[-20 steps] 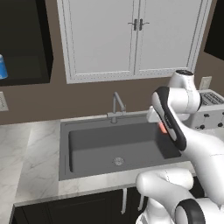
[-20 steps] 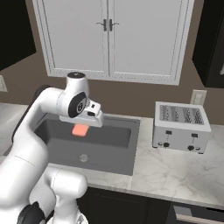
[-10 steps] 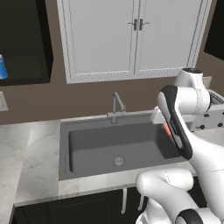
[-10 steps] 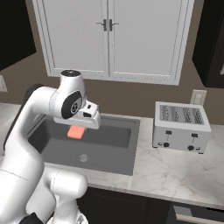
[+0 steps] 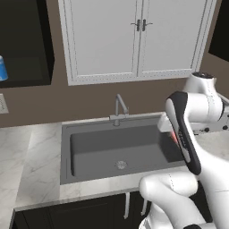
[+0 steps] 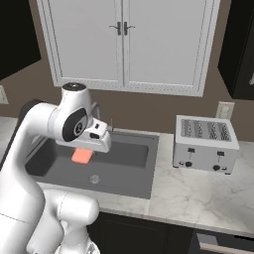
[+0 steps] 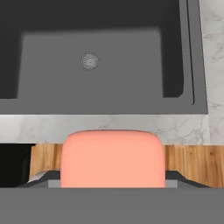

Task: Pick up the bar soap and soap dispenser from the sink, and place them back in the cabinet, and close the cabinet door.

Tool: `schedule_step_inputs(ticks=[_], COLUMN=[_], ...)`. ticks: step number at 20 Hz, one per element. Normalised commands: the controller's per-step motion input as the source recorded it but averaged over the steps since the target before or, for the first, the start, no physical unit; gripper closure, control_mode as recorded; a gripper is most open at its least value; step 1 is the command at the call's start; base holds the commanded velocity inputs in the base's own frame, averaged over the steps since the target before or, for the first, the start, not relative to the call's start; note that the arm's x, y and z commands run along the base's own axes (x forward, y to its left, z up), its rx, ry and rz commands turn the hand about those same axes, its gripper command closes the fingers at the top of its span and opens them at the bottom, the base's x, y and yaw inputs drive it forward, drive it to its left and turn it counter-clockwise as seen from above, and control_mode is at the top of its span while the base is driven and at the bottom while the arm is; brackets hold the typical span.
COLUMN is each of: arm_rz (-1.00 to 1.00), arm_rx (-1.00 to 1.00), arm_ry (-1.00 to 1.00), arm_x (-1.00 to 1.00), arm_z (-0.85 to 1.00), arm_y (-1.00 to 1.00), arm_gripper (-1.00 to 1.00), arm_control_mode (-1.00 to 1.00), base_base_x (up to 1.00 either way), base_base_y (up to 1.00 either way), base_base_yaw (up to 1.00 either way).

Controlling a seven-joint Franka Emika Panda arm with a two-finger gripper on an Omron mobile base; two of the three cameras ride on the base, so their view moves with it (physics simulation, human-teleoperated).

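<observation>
The sink [image 5: 116,150] is the landmark. Far up and to its left, the soap dispenser [image 5: 2,68] stands in the open black-brown cabinet [image 5: 27,44] — only its blue body shows at the edge of the left base view. Left of the sink the marble counter [image 5: 27,156] lies bare, with free room out to its front edge. The basin itself is a dark grey rectangle with straight walls; the round drain [image 7: 89,61] sits near the middle of its floor, and the slim faucet [image 5: 119,109] rises from the back rim. Above the sink hang the white double doors [image 6: 124,42], closed, leaving a band of brown wall between them and the faucet.

The bar soap [image 7: 113,159] is held up above the sink's right part, well clear of the basin floor. It looks salmon-orange, flat, with rounded corners and a smooth matte face; in the hand view it covers the space between the fingers [image 7: 43,178], whose dark tips show at either side of it, pressed to its ends — clamped on the soap. In the right base view the soap [image 6: 82,156] peeks out beneath the white hand, over the basin.

Right of the sink, the toaster [image 6: 205,144] stands on the counter, well apart from the basin rim.
</observation>
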Motion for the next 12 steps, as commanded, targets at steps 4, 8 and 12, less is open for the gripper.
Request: schedule_step_inputs(ticks=[4,8,12], arm_rz=[0.0,0.0,0.0], arm_rx=[-0.01,0.0,0.0], arm_ry=[0.0,0.0,0.0], arm_x=[-0.08,0.0,0.0], arm_z=[0.0,0.01,0.03], arm_y=[0.0,0.05,0.02], arm_gripper=[1.0,1.0,1.0], arm_control_mode=[-1.0,-1.0,-1.0], base_base_x=[0.0,0.0,0.0], base_base_y=[0.0,0.0,0.0], base_base_yaw=[0.0,0.0,0.0])
